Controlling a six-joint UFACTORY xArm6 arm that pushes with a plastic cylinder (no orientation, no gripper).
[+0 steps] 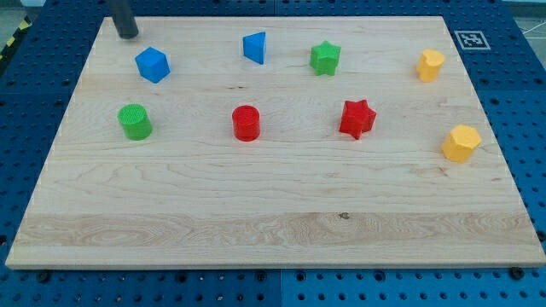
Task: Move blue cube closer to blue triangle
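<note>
The rod (122, 17) is cut off by the view's top edge; the worktop's (273, 213) bottom corners are in view.

Worktop (273, 213): pale wood, visible grain running across, one small dark knot near the view's bottom; finish matt and smooth. Beneath it I see a blue perforated base (520, 102), looking like painted metal, with a slight sheen. Blocks appear to be matt plastic: the blue cube (153, 64) and blue triangle (254, 47) smooth-faced; the green cylinder (135, 121) and red cylinder (246, 123) with fine ridging on top; the green star (325, 58), red star (357, 118) and two yellow blocks (461, 142) (431, 65) likewise matt. My tip (127, 34) is dark, dull, material unclear. White paper-like marker tag (470, 39) at the corner.
</note>
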